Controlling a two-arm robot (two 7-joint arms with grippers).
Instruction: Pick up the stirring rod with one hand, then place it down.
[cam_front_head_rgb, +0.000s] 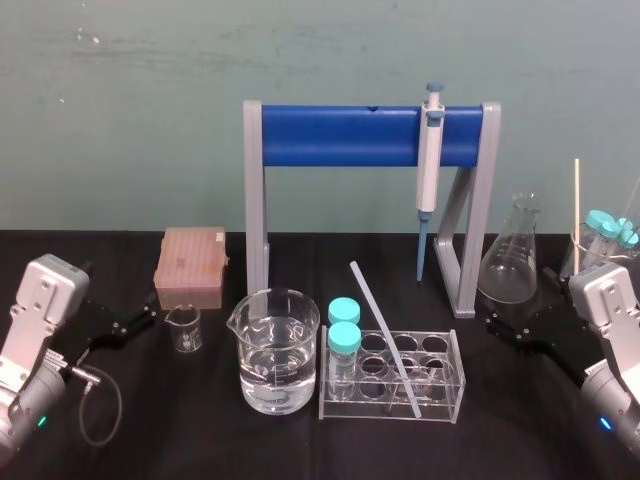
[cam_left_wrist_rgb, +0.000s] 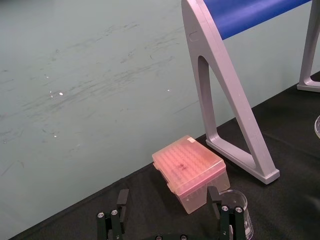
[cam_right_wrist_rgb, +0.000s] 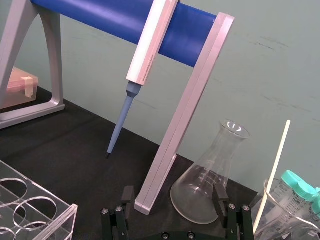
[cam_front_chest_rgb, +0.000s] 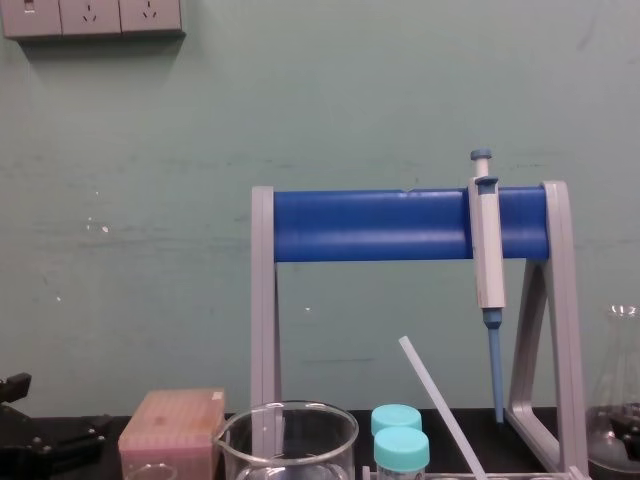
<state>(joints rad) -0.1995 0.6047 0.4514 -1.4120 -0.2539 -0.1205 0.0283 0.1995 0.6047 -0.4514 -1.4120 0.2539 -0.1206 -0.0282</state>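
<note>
Stirring rod (cam_front_head_rgb: 385, 335) leans in the clear rack (cam_front_head_rgb: 452, 385) at center near. Its lower end sits in a near-right hole and its top tilts far-left. The rack is just right of the beaker (cam_front_head_rgb: 275, 350), near side of the blue stand (cam_front_head_rgb: 340, 135) where the pipette (cam_front_head_rgb: 430, 165) hangs. Left gripper (cam_left_wrist_rgb: 168, 199) is low at far left by the pink box (cam_left_wrist_rgb: 190, 170), released, holding nothing. Right gripper (cam_right_wrist_rgb: 173, 196) is at far right by the flask (cam_right_wrist_rgb: 210, 180), released and empty too.
</note>
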